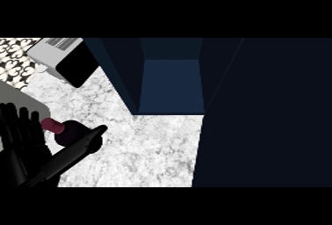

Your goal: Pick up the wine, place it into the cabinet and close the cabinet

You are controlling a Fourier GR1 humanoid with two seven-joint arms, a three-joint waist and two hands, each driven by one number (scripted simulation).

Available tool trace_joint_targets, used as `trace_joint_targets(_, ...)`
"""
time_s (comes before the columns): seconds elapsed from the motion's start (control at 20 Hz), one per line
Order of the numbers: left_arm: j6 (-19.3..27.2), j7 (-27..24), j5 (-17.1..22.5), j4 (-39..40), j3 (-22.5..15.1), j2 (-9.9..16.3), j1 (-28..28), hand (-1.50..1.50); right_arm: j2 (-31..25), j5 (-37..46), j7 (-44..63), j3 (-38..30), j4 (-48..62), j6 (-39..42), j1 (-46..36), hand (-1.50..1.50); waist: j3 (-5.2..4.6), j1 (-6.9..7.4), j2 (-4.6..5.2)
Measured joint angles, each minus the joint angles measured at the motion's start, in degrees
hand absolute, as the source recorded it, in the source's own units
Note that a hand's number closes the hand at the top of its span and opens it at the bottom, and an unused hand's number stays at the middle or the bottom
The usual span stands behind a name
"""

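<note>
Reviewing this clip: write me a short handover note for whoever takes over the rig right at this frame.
Left hand: at the view's left edge, fingers straight, open beside the wine bottle; not curled round it.
Right hand: not in view.
Wine bottle: on the marble counter, dark body with a maroon cap, partly hidden by the left thumb. I cannot tell whether the hand touches it.
Cabinet: open, its dark blue inside shows; its door stands open at the right.
Also there: a toaster at the upper left.
Done: nothing yet, judging by the layout.
Left: grasp the bottle, place it in the cabinet, close the door.
</note>
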Motion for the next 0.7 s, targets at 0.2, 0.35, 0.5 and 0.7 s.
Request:
trace_joint_targets(0.2,-1.72,-8.18,5.42,4.0,2.92,-0.95,2.03,-1.5,0.32,0.07,1.61,0.63,-0.04,-1.14,-1.86,-1.5,0.0,0.08,-0.02)
trace_joint_targets(0.35,-3.26,-14.82,9.0,7.18,5.06,-2.2,3.65,-1.5,0.27,0.11,2.3,0.56,-0.08,-1.71,-2.4,-1.5,0.0,0.11,-0.03)
trace_joint_targets(0.5,-5.61,-19.69,12.49,9.81,6.89,-3.37,4.48,-1.5,0.12,0.21,1.66,0.97,-0.07,-1.5,-1.7,-1.5,0.01,0.13,-0.03)
trace_joint_targets(0.7,-9.47,-26.06,16.97,13.91,9.99,-4.43,5.58,-1.5,-0.68,0.02,2.52,-0.94,-0.06,-1.13,-3.01,-1.5,0.03,0.18,-0.01)
